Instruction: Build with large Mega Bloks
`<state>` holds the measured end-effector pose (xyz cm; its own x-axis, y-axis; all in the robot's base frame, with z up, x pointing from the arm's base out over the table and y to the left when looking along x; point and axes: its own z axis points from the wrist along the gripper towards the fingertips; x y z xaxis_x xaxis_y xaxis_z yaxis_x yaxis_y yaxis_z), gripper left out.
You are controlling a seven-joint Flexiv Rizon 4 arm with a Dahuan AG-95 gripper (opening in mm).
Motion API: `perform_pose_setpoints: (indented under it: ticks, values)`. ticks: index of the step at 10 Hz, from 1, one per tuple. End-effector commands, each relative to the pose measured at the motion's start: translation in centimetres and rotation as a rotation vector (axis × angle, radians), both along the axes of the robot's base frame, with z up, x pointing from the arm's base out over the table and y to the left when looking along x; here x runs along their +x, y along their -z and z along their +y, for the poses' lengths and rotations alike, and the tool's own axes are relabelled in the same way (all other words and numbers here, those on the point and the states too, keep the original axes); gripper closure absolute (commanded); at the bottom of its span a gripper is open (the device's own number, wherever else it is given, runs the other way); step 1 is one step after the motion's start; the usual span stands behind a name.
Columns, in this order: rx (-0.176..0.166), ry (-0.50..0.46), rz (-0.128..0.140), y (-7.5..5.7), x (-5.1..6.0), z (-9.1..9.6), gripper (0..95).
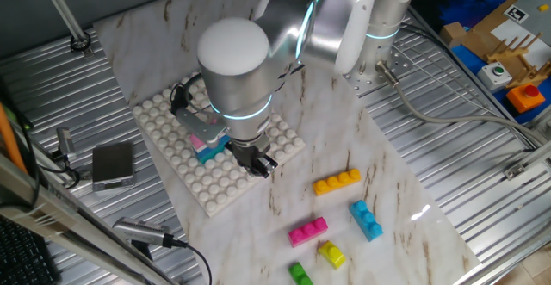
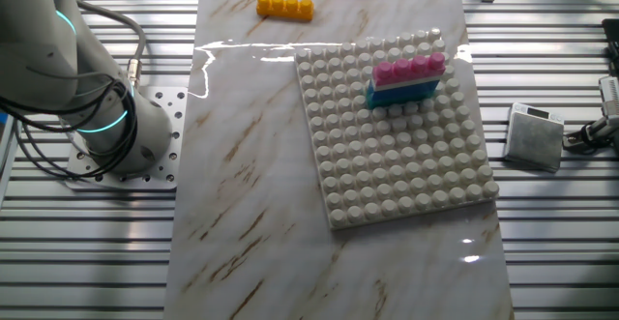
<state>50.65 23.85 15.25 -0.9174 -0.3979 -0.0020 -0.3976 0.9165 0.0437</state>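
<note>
Gripper [image 1: 261,163] hangs over the white baseplate's [image 2: 406,180] edge nearest the loose bricks, holding nothing visible; can't tell if its fingers are spread or pressed together; the arm's big joint [image 1: 234,65] blocks much of the plate in one fixed view. Stack on the plate: pink brick [image 2: 410,68] over a white layer over a blue brick [image 2: 401,94], near one plate edge. Loose on the marble worktop [image 2: 251,185]: orange brick [image 1: 337,182], magenta brick [image 1: 307,231], blue brick [image 1: 366,219], yellow brick [image 1: 331,254], green brick [image 1: 300,274] at the bottom edge; a small grey box [image 2: 535,136] sits off the worktop on the metal slats.
</note>
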Motion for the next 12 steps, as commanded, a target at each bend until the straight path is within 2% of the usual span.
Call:
perform_pose_setpoints:
  ticks: [1,3,6,7,11,12]
  values:
    - [-0.008,-0.073,0.023,0.0,0.1,0.0,95.0]
    - [-0.003,-0.144,0.026,0.0,0.1,0.0,95.0]
    - [0.02,-0.124,0.036,0.2,-0.2,0.8,95.0]
    - [0.021,-0.115,0.039,0.5,-0.7,1.7,95.0]
    - [0.023,-0.031,0.035,3.1,-4.4,7.2,95.0]
    - [0.023,-0.021,0.034,3.3,-4.7,7.7,95.0]
